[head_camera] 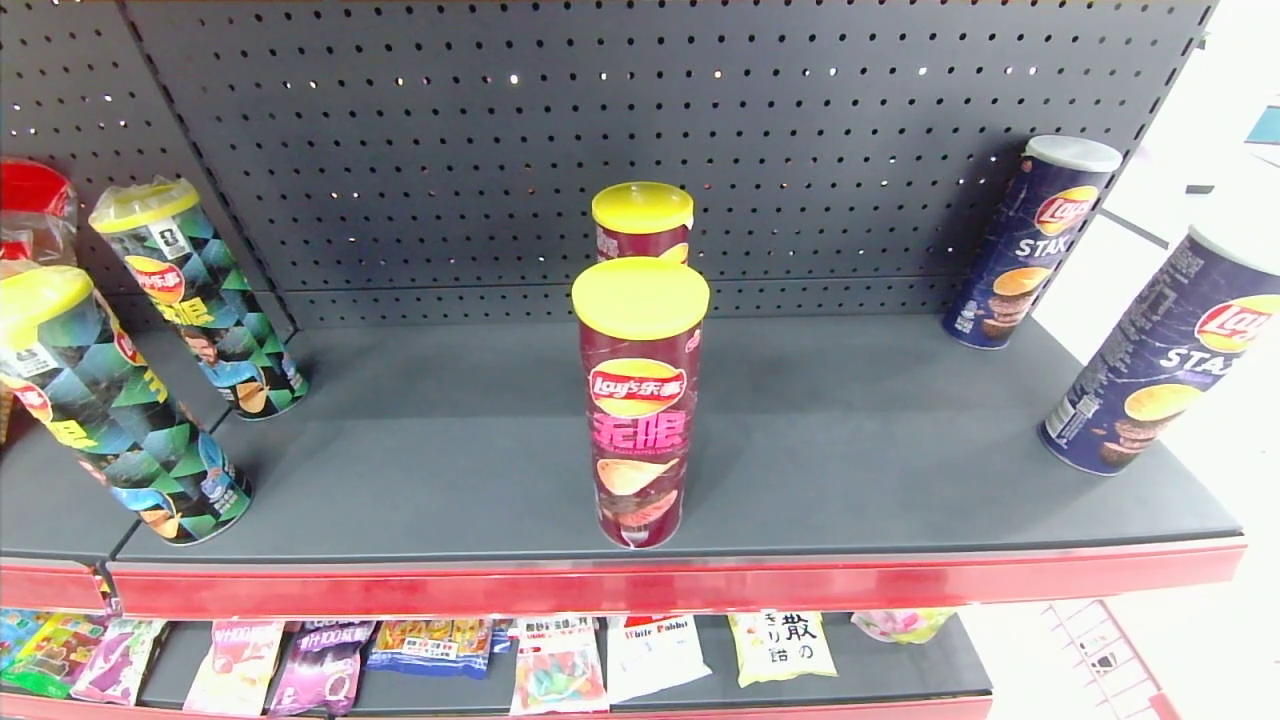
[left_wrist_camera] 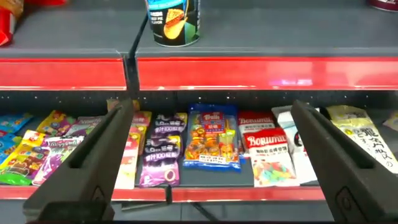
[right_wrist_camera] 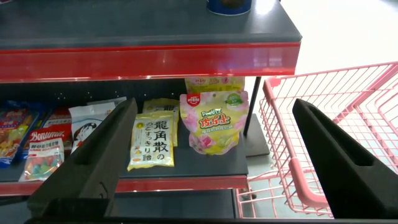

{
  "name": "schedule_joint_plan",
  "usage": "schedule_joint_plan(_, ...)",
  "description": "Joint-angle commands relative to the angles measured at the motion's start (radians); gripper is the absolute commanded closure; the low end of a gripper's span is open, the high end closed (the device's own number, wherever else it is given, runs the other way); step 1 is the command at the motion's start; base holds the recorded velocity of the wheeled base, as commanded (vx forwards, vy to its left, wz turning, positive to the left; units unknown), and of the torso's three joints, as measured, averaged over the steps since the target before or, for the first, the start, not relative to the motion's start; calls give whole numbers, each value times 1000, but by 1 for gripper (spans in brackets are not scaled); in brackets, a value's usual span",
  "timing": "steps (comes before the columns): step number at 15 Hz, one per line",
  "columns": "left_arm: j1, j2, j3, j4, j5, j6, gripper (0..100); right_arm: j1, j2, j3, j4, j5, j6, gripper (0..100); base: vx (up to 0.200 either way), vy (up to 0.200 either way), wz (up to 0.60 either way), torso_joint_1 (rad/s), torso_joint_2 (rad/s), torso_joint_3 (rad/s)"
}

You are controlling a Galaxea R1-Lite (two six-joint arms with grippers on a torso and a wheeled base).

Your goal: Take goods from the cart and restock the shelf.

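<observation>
While both hung open and empty before the lower shelf (left_wrist_camera: 249, 194), the left claw (left_wrist_camera: 208, 165) faced candy bags (left_wrist_camera: 211, 137) and the right claw (right_wrist_camera: 208, 162) sat near the pink cart (right_wrist_camera: 329, 118). On the upper shelf (head_camera: 860, 440), two maroon cans (head_camera: 640, 420) stood at centre, the front one near the red front edge (head_camera: 800, 580), with wide bare gaps to green cans (head_camera: 120, 400) on the left and blue cans (head_camera: 1150, 370) on the right.

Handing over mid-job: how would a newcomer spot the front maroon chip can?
Find the grey upper shelf with the red front edge. At its middle, between green patterned cans on the left and dark blue cans on the right, stands the front maroon can with a yellow lid. It is nearer the red edge than its twin, which it partly hides.
</observation>
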Motion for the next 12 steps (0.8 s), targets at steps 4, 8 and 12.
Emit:
schedule_joint_plan(4,0,2,0,0,0,0,0,0,2,0,0,0,0,0,0,0,0,0,0,0)
schedule_joint_plan(8,0,2,0,0,0,0,0,0,2,0,0,0,0,0,-150,0,0,8,5,2)
schedule_joint_plan(12,0,2,0,0,0,0,0,0,2,0,0,0,-2,0,0,0,0,0,0,0)
